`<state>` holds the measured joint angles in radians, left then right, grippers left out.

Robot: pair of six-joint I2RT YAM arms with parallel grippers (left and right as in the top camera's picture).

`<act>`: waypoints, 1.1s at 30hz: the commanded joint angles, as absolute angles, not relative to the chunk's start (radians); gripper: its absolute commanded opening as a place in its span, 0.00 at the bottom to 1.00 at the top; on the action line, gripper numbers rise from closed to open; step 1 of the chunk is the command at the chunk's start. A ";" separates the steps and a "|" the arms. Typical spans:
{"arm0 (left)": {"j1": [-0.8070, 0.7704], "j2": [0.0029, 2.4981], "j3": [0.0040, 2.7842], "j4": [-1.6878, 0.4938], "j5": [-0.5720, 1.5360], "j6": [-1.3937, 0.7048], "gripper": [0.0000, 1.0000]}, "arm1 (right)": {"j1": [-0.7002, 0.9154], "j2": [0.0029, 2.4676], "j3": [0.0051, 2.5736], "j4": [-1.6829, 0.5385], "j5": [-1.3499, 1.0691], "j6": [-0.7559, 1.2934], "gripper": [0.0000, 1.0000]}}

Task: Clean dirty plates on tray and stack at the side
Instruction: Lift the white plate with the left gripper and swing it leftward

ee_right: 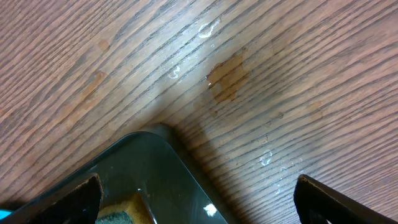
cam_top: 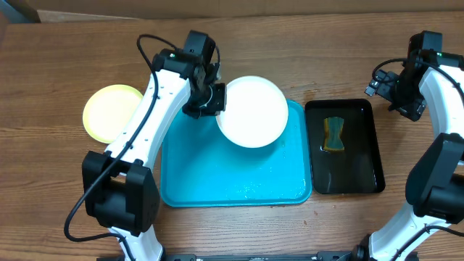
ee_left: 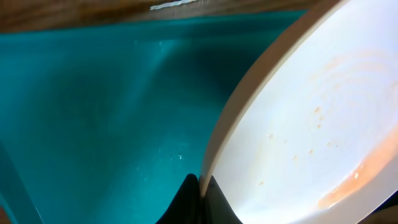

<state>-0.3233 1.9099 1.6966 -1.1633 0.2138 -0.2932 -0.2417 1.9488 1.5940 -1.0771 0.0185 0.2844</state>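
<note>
Overhead: left claw clamped on white plate rim, over turquoise tray; yellow plate on tabletop beside it.
Left wrist: orange smear on the held plate.
Right wrist: right claw spread wide, empty, above black tray corner.

1 plate over tray, other plate left.

Nothing legible in my views: no text, label, brand, number or sign on the white plate at my left gripper, the turquoise tray beneath it, or the black tray near my right gripper.
</note>
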 commanded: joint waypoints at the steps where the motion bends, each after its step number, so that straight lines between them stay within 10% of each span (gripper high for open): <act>1: -0.369 1.909 1.758 -1.164 0.191 -0.337 0.04 | -0.244 1.924 1.603 -1.074 0.025 0.289 1.00; 33: -1.039 1.909 1.777 -0.872 -0.746 -0.315 0.04 | -0.244 1.924 1.603 -1.074 0.025 0.289 1.00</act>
<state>-0.9894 1.9099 1.7477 -0.8864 -0.5468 -0.3534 -0.2417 1.9484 1.5940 -1.0771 0.0185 0.2840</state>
